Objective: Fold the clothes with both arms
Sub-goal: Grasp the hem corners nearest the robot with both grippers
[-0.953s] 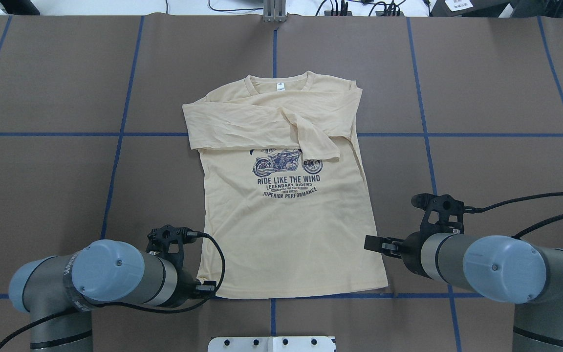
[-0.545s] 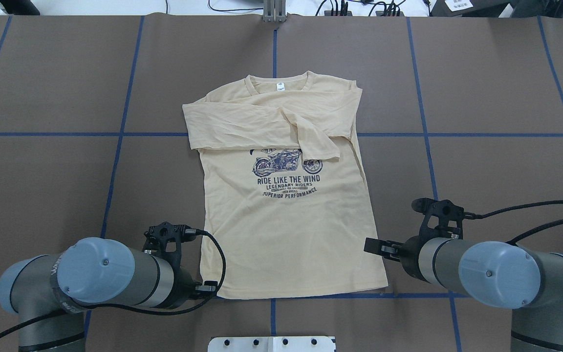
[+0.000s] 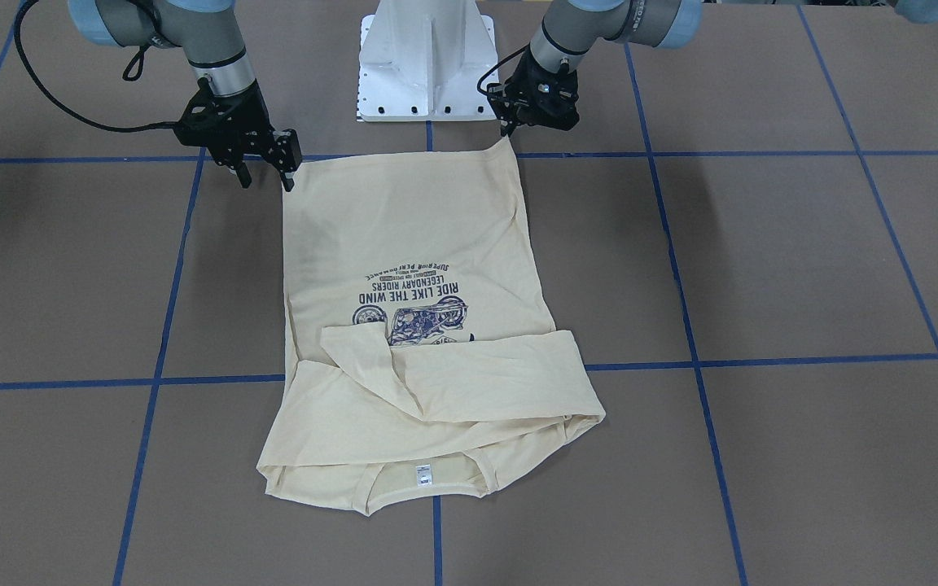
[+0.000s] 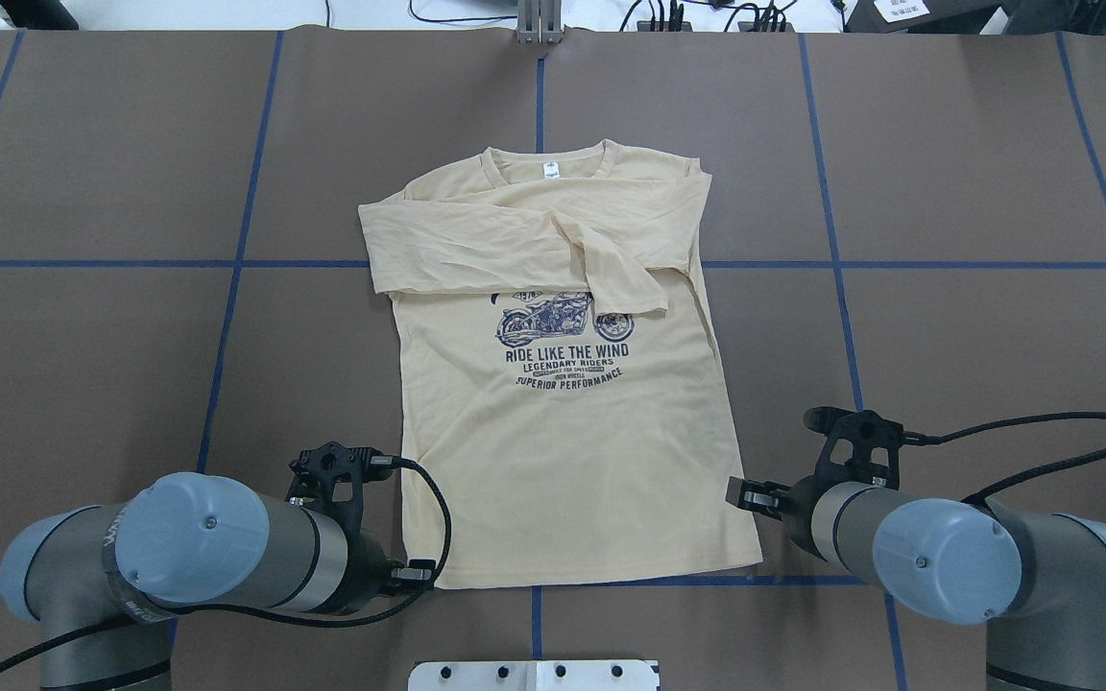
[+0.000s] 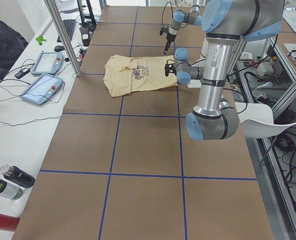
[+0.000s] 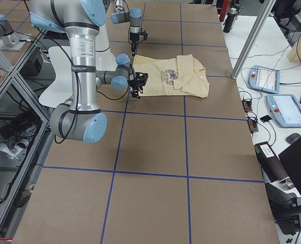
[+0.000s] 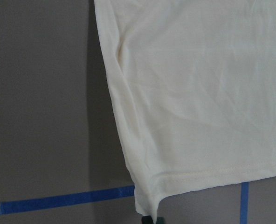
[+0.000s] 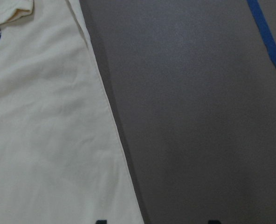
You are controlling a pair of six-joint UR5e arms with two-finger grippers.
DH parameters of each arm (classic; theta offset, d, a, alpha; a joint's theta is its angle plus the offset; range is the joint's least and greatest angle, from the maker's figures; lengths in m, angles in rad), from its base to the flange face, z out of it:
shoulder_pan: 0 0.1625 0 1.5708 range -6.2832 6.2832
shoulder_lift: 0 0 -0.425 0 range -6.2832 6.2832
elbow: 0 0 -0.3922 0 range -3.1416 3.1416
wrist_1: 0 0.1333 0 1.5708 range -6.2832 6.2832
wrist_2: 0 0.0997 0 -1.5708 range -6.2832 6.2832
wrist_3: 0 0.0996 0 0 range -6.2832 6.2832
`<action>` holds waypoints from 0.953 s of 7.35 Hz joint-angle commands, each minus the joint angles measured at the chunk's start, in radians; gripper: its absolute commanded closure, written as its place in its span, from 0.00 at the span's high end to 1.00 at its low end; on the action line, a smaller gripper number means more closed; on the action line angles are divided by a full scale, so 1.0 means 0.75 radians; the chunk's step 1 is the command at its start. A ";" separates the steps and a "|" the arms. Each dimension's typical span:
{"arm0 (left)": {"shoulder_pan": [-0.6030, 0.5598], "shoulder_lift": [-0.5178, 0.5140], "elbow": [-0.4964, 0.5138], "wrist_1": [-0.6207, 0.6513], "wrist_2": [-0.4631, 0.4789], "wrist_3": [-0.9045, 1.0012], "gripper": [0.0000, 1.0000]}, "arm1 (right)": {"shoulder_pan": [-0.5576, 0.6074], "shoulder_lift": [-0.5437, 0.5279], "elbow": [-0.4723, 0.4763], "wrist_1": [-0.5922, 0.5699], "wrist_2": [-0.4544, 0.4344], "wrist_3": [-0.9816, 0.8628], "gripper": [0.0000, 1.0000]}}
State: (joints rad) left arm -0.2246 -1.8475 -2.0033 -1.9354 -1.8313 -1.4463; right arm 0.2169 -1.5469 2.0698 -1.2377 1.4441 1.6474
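Observation:
The cream-yellow long-sleeved T-shirt (image 4: 563,461) lies flat, print up, on the brown table, with both sleeves folded across the chest and the neck tag (image 4: 549,171) at the far end. My left gripper (image 4: 414,574) sits low at the near-left hem corner. In the left wrist view that corner (image 7: 145,205) runs into the closed fingertips (image 7: 147,219), so the gripper is shut on it. My right gripper (image 3: 265,177) is open at the near-right hem corner, just above the table. In the right wrist view the shirt's side edge (image 8: 114,140) passes between its fingertips (image 8: 100,221).
The white pedestal base (image 4: 534,675) stands at the near table edge between the arms. Blue tape lines (image 4: 227,317) grid the brown table top. Control tablets (image 5: 40,87) and bottles (image 5: 10,180) lie on the side bench beyond the far edge.
The right arm has drawn back toward the robot, bringing its gripper closer to the hem corner. The left arm shifted slightly and the near-left hem corner moved a little to the right.

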 commanded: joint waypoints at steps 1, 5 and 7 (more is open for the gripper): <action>0.005 -0.016 0.000 -0.005 0.000 -0.002 0.00 | -0.043 0.027 -0.001 -0.072 -0.015 0.067 0.52; 0.011 -0.028 -0.002 -0.009 0.000 -0.064 0.00 | -0.138 0.095 0.012 -0.195 -0.021 0.170 0.55; 0.011 -0.028 -0.002 -0.009 0.000 -0.062 0.00 | -0.152 0.087 0.012 -0.199 -0.036 0.172 0.55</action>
State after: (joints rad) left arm -0.2165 -1.8677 -2.0049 -1.9420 -1.8324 -1.4916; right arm 0.1103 -1.4777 2.0781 -1.3840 1.4220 1.7738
